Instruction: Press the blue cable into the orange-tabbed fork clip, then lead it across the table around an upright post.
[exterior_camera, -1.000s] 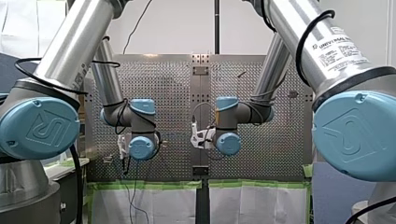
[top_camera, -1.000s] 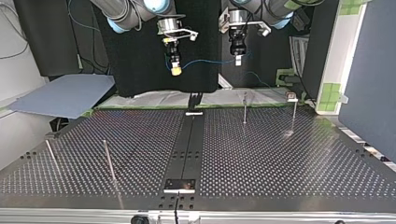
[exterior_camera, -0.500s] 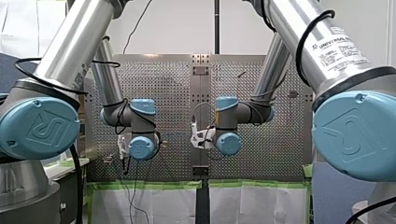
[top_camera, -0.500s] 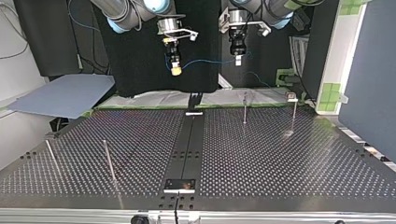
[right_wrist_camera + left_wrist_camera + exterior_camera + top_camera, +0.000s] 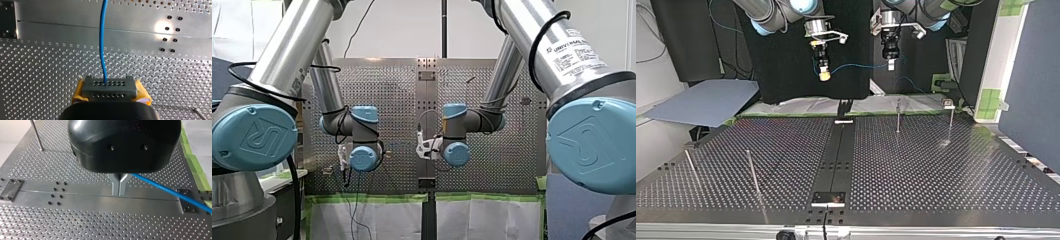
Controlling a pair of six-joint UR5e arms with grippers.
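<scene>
Cable (image 5: 856, 66), blue, hangs strung well above the perforated bench (image 5: 936, 190) between two arms, the right end effector (image 5: 824, 75) clamping yellow pads on the grey connector block (image 5: 109, 88) at its end, the left end effector (image 5: 119, 187) seemingly pinched tight on it further along.
</scene>
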